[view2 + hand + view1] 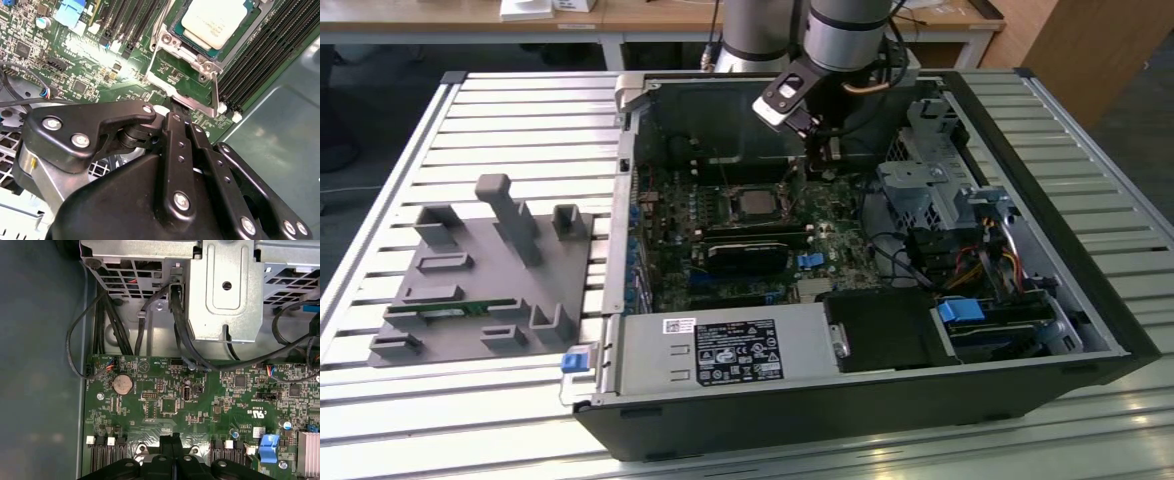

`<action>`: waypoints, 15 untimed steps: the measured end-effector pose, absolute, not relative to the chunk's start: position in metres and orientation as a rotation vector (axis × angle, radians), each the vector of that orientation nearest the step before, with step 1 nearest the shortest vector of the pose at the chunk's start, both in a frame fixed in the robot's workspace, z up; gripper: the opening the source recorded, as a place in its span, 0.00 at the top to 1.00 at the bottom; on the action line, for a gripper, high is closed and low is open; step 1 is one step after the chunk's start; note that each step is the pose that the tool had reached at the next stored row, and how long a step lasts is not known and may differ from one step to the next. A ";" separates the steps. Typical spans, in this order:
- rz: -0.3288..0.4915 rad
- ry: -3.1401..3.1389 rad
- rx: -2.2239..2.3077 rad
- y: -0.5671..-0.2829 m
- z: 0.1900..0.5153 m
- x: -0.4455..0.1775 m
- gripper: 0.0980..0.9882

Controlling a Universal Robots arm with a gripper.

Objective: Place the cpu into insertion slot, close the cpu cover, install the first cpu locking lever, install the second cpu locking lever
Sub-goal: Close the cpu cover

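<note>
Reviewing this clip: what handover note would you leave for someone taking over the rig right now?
The gripper is shut, tips down at the slot's edge, nothing visibly held.
The cpu sits in the insertion slot; the cpu cover stands open beside it.
One thin locking lever runs beside the slot, close to the gripper.
Done: cpu placed. Left: closing the cover, both levers, latching not visible.
</note>
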State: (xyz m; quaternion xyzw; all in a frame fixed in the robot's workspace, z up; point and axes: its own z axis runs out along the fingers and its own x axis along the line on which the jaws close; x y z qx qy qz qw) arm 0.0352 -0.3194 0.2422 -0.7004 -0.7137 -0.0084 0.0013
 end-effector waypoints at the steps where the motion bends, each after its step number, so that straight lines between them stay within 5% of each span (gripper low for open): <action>1: -0.026 -2.240 -2.199 -0.319 0.242 0.035 0.99; 15: -0.026 -2.240 -2.199 -0.319 0.242 0.027 0.99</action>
